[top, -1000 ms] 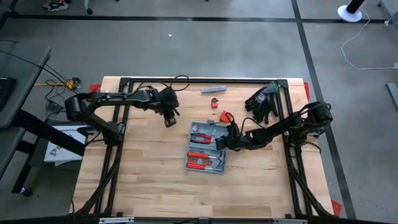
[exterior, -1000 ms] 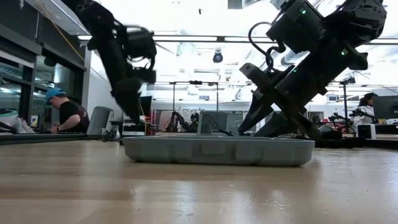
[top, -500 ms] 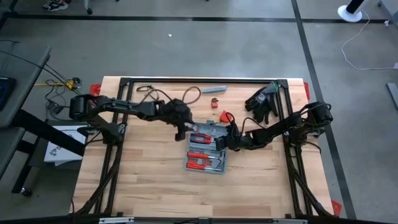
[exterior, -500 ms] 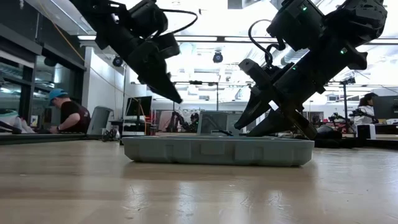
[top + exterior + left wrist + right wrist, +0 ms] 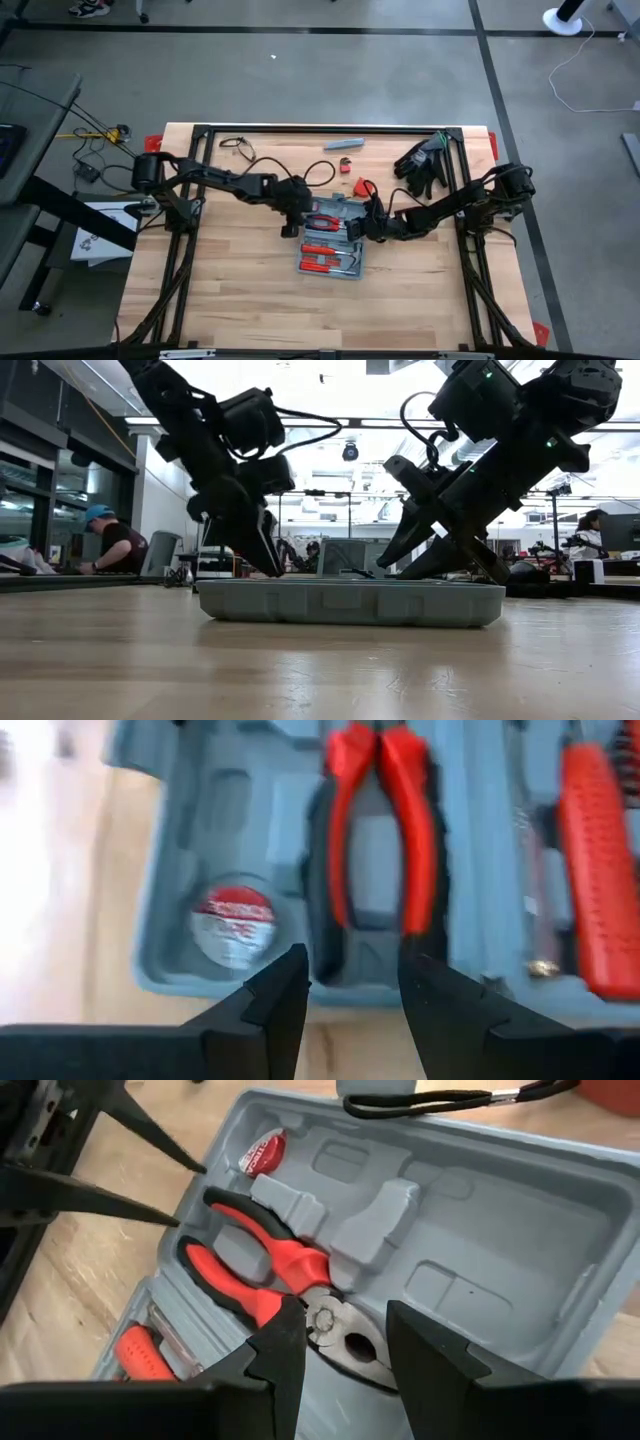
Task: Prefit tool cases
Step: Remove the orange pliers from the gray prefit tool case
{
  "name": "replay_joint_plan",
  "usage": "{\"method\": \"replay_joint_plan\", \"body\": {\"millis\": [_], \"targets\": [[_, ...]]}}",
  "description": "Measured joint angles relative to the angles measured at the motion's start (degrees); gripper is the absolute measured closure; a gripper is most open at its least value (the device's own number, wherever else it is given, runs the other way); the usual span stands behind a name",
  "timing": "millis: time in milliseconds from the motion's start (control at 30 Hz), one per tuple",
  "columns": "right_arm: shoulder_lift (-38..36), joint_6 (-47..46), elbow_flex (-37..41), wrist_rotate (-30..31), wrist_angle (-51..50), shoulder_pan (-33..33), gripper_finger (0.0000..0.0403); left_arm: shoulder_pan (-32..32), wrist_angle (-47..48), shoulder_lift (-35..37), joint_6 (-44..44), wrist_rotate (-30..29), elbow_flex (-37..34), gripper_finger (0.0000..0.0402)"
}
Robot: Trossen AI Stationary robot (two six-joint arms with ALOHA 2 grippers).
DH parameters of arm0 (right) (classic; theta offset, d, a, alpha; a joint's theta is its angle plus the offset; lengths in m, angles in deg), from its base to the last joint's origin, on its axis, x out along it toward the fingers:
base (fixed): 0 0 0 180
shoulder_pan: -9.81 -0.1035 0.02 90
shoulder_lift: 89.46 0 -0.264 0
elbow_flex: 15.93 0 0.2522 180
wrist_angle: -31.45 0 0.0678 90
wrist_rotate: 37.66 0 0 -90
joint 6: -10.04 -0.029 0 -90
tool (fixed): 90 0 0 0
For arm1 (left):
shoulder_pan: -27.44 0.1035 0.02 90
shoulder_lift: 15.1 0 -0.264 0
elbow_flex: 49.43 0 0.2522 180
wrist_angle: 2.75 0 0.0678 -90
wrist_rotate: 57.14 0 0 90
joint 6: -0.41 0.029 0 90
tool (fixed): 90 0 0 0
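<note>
The grey-blue tool case (image 5: 331, 235) lies open and flat on the table, both halves up. Red-and-black pliers (image 5: 270, 1275) and a round red-labelled disc (image 5: 232, 920) sit in its far half, and red-handled tools (image 5: 322, 258) in its near half. My left gripper (image 5: 350, 975) is open and slants down over the case's left rim, its fingers to either side of the pliers' handle ends (image 5: 375, 935). My right gripper (image 5: 340, 1330) is open and reaches into the far half from the right, straddling the pliers' head (image 5: 345, 1342). My left gripper hangs just over the case's left rim (image 5: 225, 585); I cannot tell whether its fingertips touch the rim or the pliers. My right gripper has its fingers down inside the case on either side of the pliers' head. The case wall (image 5: 440, 602) hides the tips, so I cannot tell whether they touch.
Black gloves (image 5: 425, 165) lie at the far right of the table. A slim grey bar (image 5: 343, 144) and small red pieces (image 5: 360, 186) lie beyond the case. A black cord (image 5: 235, 143) lies far left. A person (image 5: 105, 540) sits in the room behind.
My left gripper has swung from over the bare table toward the right and the near edge. It has come down to the case's left rim and tipped less steeply downward. The case has kept still.
</note>
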State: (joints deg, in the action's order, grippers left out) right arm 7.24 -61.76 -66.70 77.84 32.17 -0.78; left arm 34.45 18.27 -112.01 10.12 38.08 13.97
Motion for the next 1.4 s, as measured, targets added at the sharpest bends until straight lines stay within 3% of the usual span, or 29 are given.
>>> {"method": "replay_joint_plan", "body": {"millis": [267,667,767,867,967,1400], "targets": [[0.0,-0.2,0.0,0.4,0.0,0.1,0.027,0.0,2.7,-0.8,5.2,-0.4,3.8,0.0253],[0.0,-0.2,0.0,1.0,0.0,0.1,0.027,-1.2,8.9,-10.3,8.4,-0.8,11.2,0.0254],[0.0,-0.2,0.0,0.8,0.0,0.1,0.027,-1.2,12.3,-12.5,7.1,-1.6,13.8,0.0272],[0.0,-0.2,0.0,0.8,0.0,0.1,0.027,-1.2,14.9,-13.8,5.7,-2.9,15.0,0.0321],[0.0,-0.5,0.0,0.8,0.0,0.1,0.027,-1.2,15.2,-13.2,4.2,-2.3,15.0,0.0371],[-0.1,-1.5,-0.1,1.4,1.2,0.0,0.027,-1.0,16.4,-1.6,-2.0,0.2,14.6,0.0372]]}}
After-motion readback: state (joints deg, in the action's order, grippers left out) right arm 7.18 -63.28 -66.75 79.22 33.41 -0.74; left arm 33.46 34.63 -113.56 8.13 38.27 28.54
